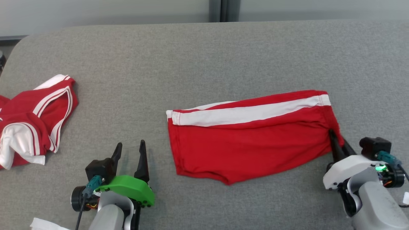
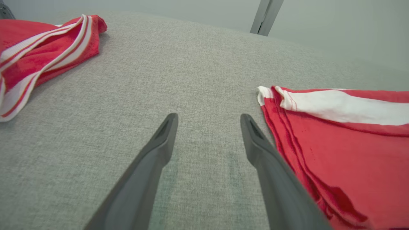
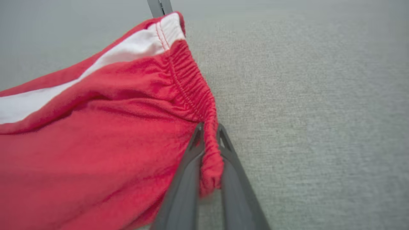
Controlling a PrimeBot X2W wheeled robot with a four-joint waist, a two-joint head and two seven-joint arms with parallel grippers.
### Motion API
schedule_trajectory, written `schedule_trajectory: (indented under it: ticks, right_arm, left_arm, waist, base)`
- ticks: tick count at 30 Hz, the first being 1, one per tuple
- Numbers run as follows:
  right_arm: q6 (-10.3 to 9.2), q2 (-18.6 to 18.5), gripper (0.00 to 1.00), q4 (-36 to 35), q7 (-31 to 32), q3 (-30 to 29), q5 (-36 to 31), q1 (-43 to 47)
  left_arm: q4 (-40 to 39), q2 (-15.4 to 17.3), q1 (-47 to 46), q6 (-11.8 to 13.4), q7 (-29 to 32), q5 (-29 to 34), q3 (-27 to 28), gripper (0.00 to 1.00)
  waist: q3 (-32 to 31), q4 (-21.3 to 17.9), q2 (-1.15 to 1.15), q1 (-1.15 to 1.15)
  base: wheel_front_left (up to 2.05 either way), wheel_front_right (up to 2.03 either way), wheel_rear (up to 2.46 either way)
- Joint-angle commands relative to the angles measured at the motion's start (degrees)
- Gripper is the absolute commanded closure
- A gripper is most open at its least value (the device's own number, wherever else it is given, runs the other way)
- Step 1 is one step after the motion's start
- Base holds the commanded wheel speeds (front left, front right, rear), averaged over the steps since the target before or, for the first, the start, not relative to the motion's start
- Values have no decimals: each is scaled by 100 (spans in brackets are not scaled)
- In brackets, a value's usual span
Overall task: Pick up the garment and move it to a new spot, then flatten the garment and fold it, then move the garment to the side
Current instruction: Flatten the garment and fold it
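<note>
I am pinching the shorts (image 1: 252, 143) with my right gripper (image 1: 334, 136). Its two dark fingers are pressing together on the gathered waistband (image 3: 191, 86), low on that edge, and a small roll of red cloth is bulging out between them in the right wrist view. My left gripper (image 1: 130, 144) is holding nothing. Its fingers are standing spread above bare tabletop (image 1: 204, 64), pointing away from me.

The shorts are lying roughly flat, a little right of the middle of the tabletop. Their long axis is running across me from left to right, with the far edge rising slightly toward the right, and a white stripe (image 1: 249, 111) is following that line. The waistband end is sitting at my right arm and the leg hem end (image 2: 268, 95) is lying toward my left arm, just beside the inner finger of the spread gripper but not touching it. I judge that any lift or drag is going to be led from the right. The left arm is the nearer one for taking the hem end.

The tabletop is covered in a grey woven fabric with a rounded far corner. A second red and white garment (image 1: 35, 118) is lying crumpled at its left edge, well apart from the shorts. Behind the tabletop a pale wall (image 1: 96, 12) is showing, split by a dark upright post (image 1: 220, 9).
</note>
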Motion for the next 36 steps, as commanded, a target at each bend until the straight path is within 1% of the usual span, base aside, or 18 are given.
schedule_trajectory:
  ticks: [1, 3, 5, 7, 11, 16, 19, 22, 23, 24, 25, 28, 31, 34, 36]
  right_arm:
    - [-11, -6, 100, -124, -2, -97, -101, -73]
    - [-11, 31, 100, -302, -2, -152, -172, -97]
    - [-11, 99, 100, -495, -2, -8, -195, -92]
    - [-10, 186, 100, -673, -1, 280, -100, -49]
    - [-10, 300, 100, -1048, -1, 1308, 272, 0]
    - [-10, 358, 100, -1402, 193, 2667, 688, -197]
    - [-10, 371, 100, -1331, 277, 3225, 775, -364]
    - [-10, 384, 100, -1065, 257, 3644, 803, -538]
    - [-10, 387, 62, -999, 231, 3759, 861, -577]
    - [-10, 394, 8, -923, 224, 3934, 945, -608]
    - [-10, 397, 0, -872, 197, 4047, 1035, -616]
    - [-10, 381, 0, -772, 106, 4349, 1309, -690]
    - [-10, 381, 0, -657, 26, 4355, 1358, -695]
    - [-10, 380, 0, -562, -2, 3944, 1116, -653]
    - [-10, 381, 0, -659, -7, 3408, 790, -521]
  left_arm:
    - [0, 15, 66, -11, -4, 8, -6, 0]
    - [10, 17, 92, -9, -4, -7, -28, 0]
    - [22, 17, 117, 1, -4, -31, -68, 0]
    - [12, 17, 155, 40, -4, -73, -141, 0]
    - [50, 17, 183, 19, -4, -118, -224, 0]
    - [92, 17, 170, 19, -4, -176, -314, 0]
    - [108, 17, 195, 46, -3, -211, -378, 0]
    - [141, 18, 224, 66, -4, -229, -452, 0]
    - [158, 17, 237, 69, -3, -236, -481, 0]
    - [167, 17, 257, 77, -4, -243, -492, 0]
    - [179, 17, 275, 77, -4, -240, -498, 0]
    - [199, 16, 324, 78, -4, -196, -488, 0]
    - [179, 15, 390, 88, -4, -127, -417, 0]
    - [56, 14, 446, 81, -4, -16, -344, 0]
    - [-85, 15, 477, 85, -3, 134, -286, 0]
  waist:
    - [-33, -34, 0, 0]
    - [-68, -56, 0, 0]
    - [-108, -60, 0, 0]
    - [-155, -49, 0, 0]
    - [-207, 35, 0, 0]
    - [-229, 267, 0, 0]
    - [-231, 454, 0, 0]
    - [-243, 677, 0, 0]
    - [-249, 735, 0, 0]
    - [-263, 797, 0, 0]
    - [-276, 833, 0, 0]
    - [-310, 885, 0, 0]
    - [-373, 816, 0, 0]
    - [-435, 672, 0, 0]
    - [-458, 557, 0, 0]
  base:
    - [0, 0, 0]
    - [0, 0, 0]
    - [0, 0, 0]
    - [0, 0, 0]
    - [0, 0, 0]
    - [0, 0, 0]
    - [0, 0, 0]
    - [0, 0, 0]
    - [0, 0, 0]
    - [0, 0, 0]
    - [0, 0, 0]
    - [0, 0, 0]
    - [0, 0, 0]
    - [0, 0, 0]
    - [0, 0, 0]
